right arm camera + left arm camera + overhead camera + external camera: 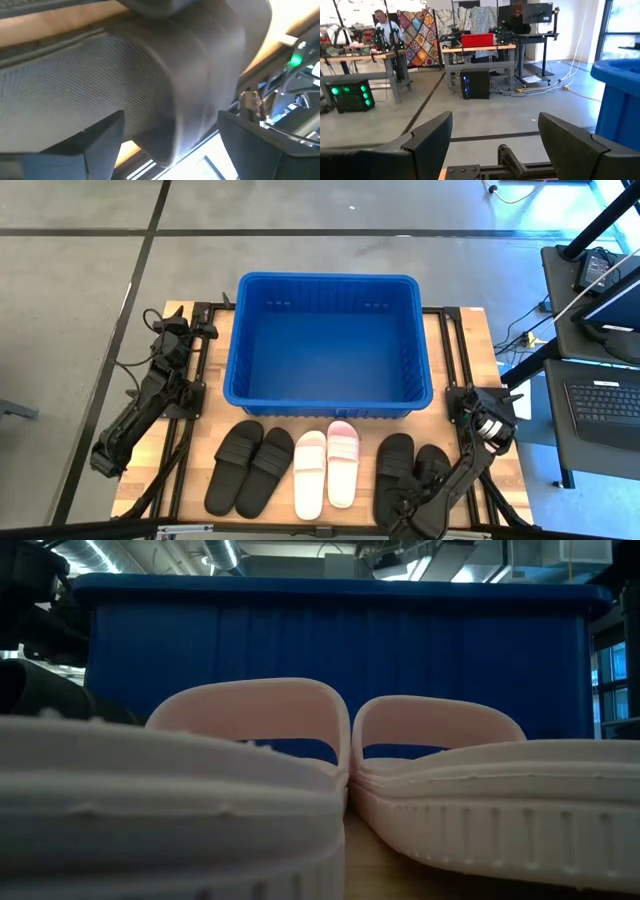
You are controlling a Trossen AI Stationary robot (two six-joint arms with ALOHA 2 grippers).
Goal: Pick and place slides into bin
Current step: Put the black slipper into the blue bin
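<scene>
Blue bin (328, 288) interior bare, open from above. Ribbed front wall stands right behind row of slides: left black pair (248, 467), pink-white pair (326, 470), right black pair (410, 476). Pairs nearly touching, narrow gaps only. Right hand (403, 505) low over right black pair, fingers spread. Left hand (190, 328) parked at table's (463, 350) left edge beside bin.

Six slides (327, 470) in row, soles down, before empty blue bin (327, 286).
</scene>
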